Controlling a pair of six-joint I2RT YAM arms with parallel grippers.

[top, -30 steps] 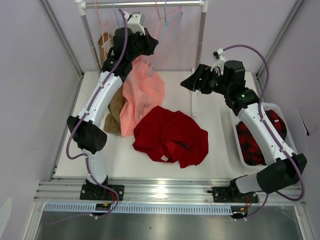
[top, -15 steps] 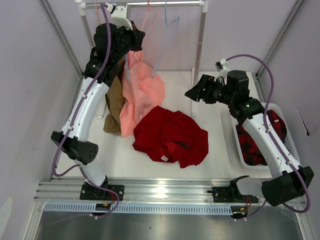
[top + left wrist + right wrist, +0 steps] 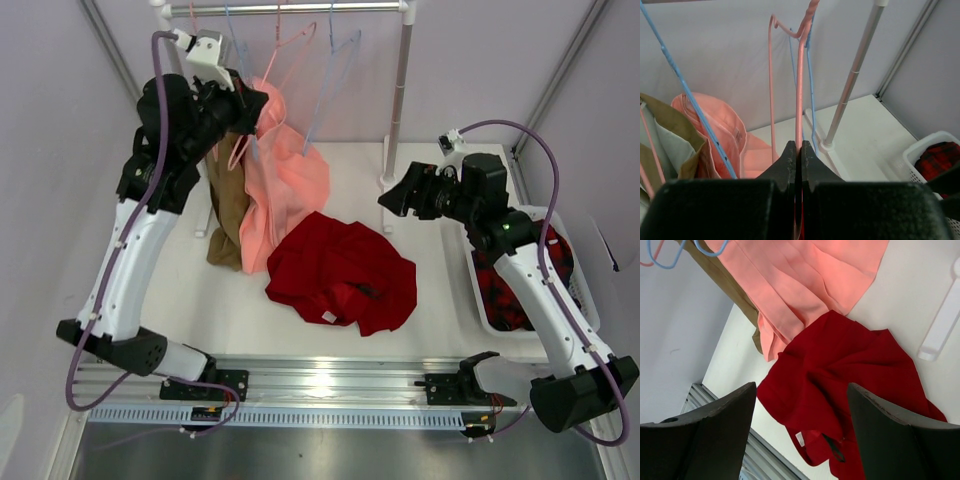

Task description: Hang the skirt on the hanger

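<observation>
The skirt (image 3: 340,275) lies crumpled on the white table, dark red, with a small white label near its front edge. In the right wrist view the skirt (image 3: 840,365) is below and between my open right gripper (image 3: 801,386), which hovers clear of it. From above, that right gripper (image 3: 395,195) hangs just right of the skirt's far edge. My left gripper (image 3: 252,105) is raised by the rack and shut on the hanger (image 3: 800,90), a thin pale pink one whose rod runs up from the closed jaws (image 3: 796,145). The hanger (image 3: 290,50) reaches toward the rail.
A salmon-pink garment (image 3: 285,185) and a brown garment (image 3: 228,215) hang at the rack's left. Light blue hangers (image 3: 335,70) dangle from the rail. The rack pole (image 3: 398,90) stands behind the skirt. A white basket (image 3: 590,300) with plaid cloth sits at right.
My left arm has swung up and to the left along the rack, carrying the pink hanger. The right arm has drifted slightly right, still open. The skirt has not moved.
</observation>
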